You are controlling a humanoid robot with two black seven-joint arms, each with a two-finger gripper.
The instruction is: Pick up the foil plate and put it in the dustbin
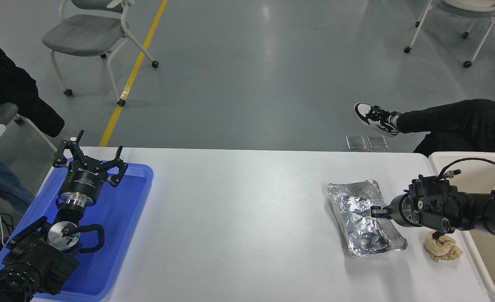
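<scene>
The foil plate [362, 222], shiny and wrinkled, lies on the white table [239, 218] at the right. My right gripper [374, 211] reaches in from the right edge, low over the plate's right rim, and looks shut on that rim. The plate still rests on the table. The beige dustbin [480, 264] stands at the table's right end, partly hidden behind my right arm. My left gripper [89, 158] is parked open above the blue tray [117, 226] at the lower left.
A small tan wad of paper [442, 247] lies between the plate and the dustbin, just under my right wrist. A person's leg and shoe [375, 117] show beyond the table's far right edge. Chairs stand on the floor behind.
</scene>
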